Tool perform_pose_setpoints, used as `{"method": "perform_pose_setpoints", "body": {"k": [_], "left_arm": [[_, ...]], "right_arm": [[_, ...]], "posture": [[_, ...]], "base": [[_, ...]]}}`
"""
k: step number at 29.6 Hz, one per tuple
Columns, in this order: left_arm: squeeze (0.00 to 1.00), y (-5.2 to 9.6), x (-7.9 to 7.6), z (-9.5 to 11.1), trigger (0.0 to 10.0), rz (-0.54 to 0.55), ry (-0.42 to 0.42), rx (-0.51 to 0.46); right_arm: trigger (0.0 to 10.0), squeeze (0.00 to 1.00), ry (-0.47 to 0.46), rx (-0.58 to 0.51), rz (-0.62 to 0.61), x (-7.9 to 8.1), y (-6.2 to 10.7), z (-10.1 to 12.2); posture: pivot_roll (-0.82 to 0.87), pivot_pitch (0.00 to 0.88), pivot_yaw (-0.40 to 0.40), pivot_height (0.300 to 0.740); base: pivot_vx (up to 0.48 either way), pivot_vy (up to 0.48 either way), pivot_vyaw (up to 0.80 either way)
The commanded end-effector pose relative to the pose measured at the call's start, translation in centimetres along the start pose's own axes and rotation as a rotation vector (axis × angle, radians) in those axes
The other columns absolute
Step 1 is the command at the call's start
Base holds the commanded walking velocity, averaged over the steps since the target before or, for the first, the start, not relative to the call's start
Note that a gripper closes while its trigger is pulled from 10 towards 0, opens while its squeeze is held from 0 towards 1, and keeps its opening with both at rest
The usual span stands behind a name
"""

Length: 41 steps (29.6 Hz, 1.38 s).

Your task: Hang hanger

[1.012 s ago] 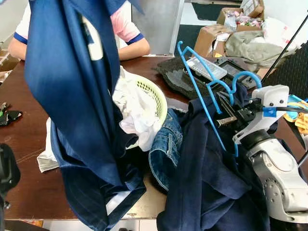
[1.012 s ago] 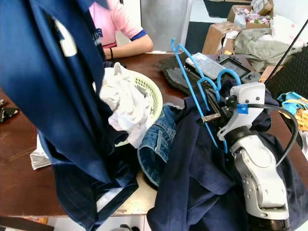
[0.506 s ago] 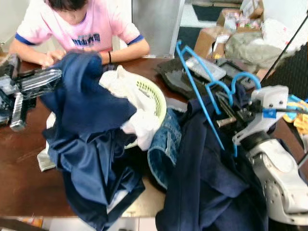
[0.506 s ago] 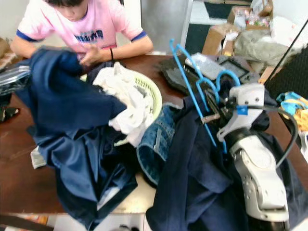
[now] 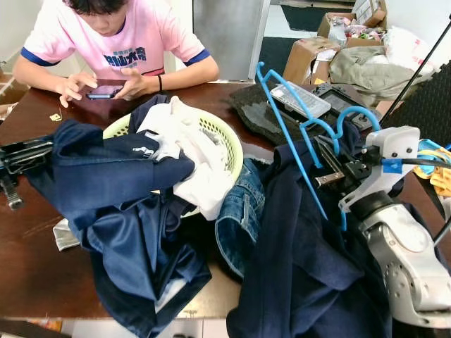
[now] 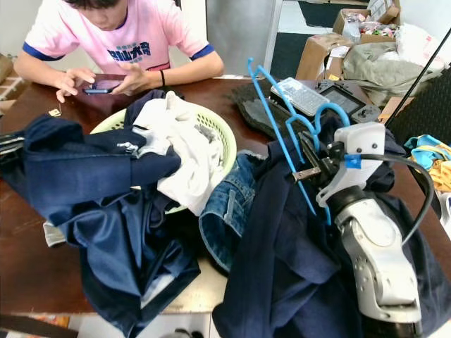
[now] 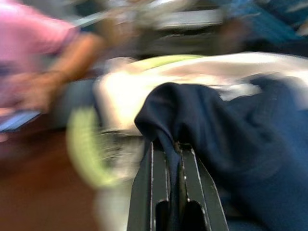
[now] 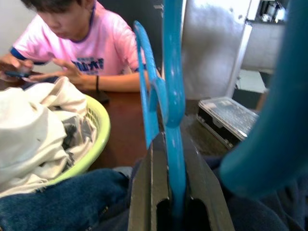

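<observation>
A blue hanger [image 5: 296, 134] is held upright, clamped in the right gripper [image 5: 331, 172] over dark clothes at the table's [image 5: 28, 260] right edge, while a navy garment [image 5: 106, 176] is pinched by the left gripper [image 7: 172, 159] beside the basket [image 5: 229, 144].

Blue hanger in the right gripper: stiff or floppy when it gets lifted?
Probably stiff: the blue hanger stands up straight from the right gripper without sagging. Its thin plastic bars look light. They might flex under the dark jacket draped below, and smooth plastic could twist between the fingers.
</observation>
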<state>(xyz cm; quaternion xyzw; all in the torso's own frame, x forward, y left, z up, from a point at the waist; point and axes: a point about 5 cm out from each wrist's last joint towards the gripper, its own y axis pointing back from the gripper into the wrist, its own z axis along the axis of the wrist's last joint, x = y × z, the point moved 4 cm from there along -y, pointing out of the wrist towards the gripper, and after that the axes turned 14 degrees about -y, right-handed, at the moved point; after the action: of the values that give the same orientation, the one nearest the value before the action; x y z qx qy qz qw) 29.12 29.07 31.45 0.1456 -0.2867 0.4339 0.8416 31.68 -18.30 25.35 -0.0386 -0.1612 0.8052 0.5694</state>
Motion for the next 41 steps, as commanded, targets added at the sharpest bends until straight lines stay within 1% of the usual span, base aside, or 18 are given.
{"method": "perform_pose_setpoints", "body": {"k": [1, 5, 8, 9, 12, 13, 14, 15, 19, 20, 21, 26, 33, 34, 36, 37, 40, 41], "left_arm": [[0.0, -0.2, 1.5, -0.4, 4.4, 0.094, -0.097, 0.078], [0.0, -1.1, 2.2, 0.4, 4.7, 0.152, -0.139, 0.051], [0.0, -1.1, 2.8, 0.8, 4.3, 0.196, -0.159, 0.046], [0.0, -0.7, 4.0, 1.0, 4.3, 0.279, -0.181, 0.053], [0.0, -0.7, 4.0, 1.0, 4.3, 0.279, -0.181, 0.053], [0.0, 0.3, 5.8, 1.0, 8.2, 0.4, -0.186, 0.073], [0.0, 0.3, 5.8, 1.0, 8.2, 0.4, -0.186, 0.073], [0.0, 0.4, 6.1, 0.6, 10.0, 0.442, -0.178, 0.076], [0.0, -0.2, 5.9, -0.3, 10.0, 0.454, -0.17, 0.087], [0.35, -0.9, 5.3, -1.0, 10.0, 0.436, -0.167, 0.099], [1.0, -2.0, 4.7, -1.7, 10.0, 0.424, -0.195, 0.116], [1.0, -3.5, 4.9, -2.2, 10.0, 0.427, -0.298, 0.178], [1.0, -3.9, 4.4, -2.3, 10.0, 0.372, -0.318, 0.2], [1.0, -3.4, 4.2, -2.7, 10.0, 0.335, -0.351, 0.247], [1.0, -3.4, 4.2, -2.7, 10.0, 0.335, -0.351, 0.247], [1.0, -2.6, 4.3, -3.1, 10.0, 0.31, -0.421, 0.32], [1.0, -1.9, 4.8, -2.9, 10.0, 0.308, -0.472, 0.361], [1.0, -1.7, 5.2, -1.1, 10.0, 0.313, -0.463, 0.311]], "right_arm": [[10.0, 0.0, -0.006, 0.014, -0.004, -0.2, 0.2, -0.4], [10.0, 0.0, -0.005, 0.013, -0.003, -0.1, 0.1, -0.3], [10.0, 0.0, -0.005, 0.012, -0.003, -0.1, 0.2, -0.3], [10.0, 0.0, -0.005, 0.012, -0.004, -0.1, 0.3, -0.3], [10.0, 0.0, -0.005, 0.012, -0.004, -0.1, 0.3, -0.3], [10.0, 0.0, -0.005, 0.015, -0.006, -0.2, 0.4, -0.3], [10.0, 0.0, -0.005, 0.015, -0.006, -0.2, 0.4, -0.3], [10.0, 0.0, -0.006, 0.015, -0.004, -0.2, 0.3, -0.3], [10.0, 0.0, -0.008, 0.015, -0.001, -0.2, 0.1, -0.3], [10.0, 0.0, -0.01, 0.016, 0.002, -0.1, 0.0, -0.4], [10.0, 0.0, -0.013, 0.017, 0.006, 0.0, -0.1, -0.5], [10.0, 0.0, -0.01, 0.016, 0.003, 0.0, 0.1, -0.5], [10.0, 0.0, -0.006, 0.016, -0.003, -0.1, 0.2, -0.4], [10.0, 0.0, -0.006, 0.015, 0.001, -0.1, 0.1, -0.4], [10.0, 0.0, -0.006, 0.015, 0.001, -0.1, 0.1, -0.4], [10.0, 0.0, -0.006, 0.016, 0.005, -0.1, 0.0, -0.4], [10.0, 0.0, -0.006, 0.016, 0.008, 0.0, 0.0, -0.4], [10.0, 0.0, -0.007, 0.017, 0.011, 0.0, -0.1, -0.5]], "posture": [[0.14, 0.201, -0.029, 0.74], [0.14, 0.201, -0.027, 0.74], [0.13, 0.201, -0.024, 0.74], [0.13, 0.201, -0.024, 0.74], [0.13, 0.201, -0.024, 0.74], [0.14, 0.209, -0.032, 0.74], [0.14, 0.209, -0.032, 0.74], [0.14, 0.208, -0.034, 0.74], [0.15, 0.209, -0.038, 0.74], [0.15, 0.209, -0.044, 0.74], [0.15, 0.209, -0.043, 0.74], [0.13, 0.202, -0.034, 0.74], [0.13, 0.197, -0.035, 0.74], [0.13, 0.195, -0.037, 0.74], [0.13, 0.195, -0.037, 0.74], [0.14, 0.188, -0.038, 0.74], [0.14, 0.185, -0.04, 0.74], [0.14, 0.181, -0.044, 0.74]], "base": [[0.0, 0.0, 0.0], [0.0, 0.0, 0.0], [0.0, 0.0, 0.0], [0.0, 0.0, 0.0], [0.0, 0.0, 0.0], [0.0, 0.0, 0.0], [0.0, 0.0, 0.0], [0.0, 0.0, 0.0], [0.0, 0.0, 0.0], [0.0, 0.0, 0.0], [0.0, 0.0, 0.0], [0.0, 0.0, 0.0], [0.0, 0.0, 0.0], [0.0, 0.0, 0.0], [0.0, 0.0, 0.0], [0.0, 0.0, 0.0], [0.0, 0.0, 0.0], [0.0, 0.0, 0.0]]}}
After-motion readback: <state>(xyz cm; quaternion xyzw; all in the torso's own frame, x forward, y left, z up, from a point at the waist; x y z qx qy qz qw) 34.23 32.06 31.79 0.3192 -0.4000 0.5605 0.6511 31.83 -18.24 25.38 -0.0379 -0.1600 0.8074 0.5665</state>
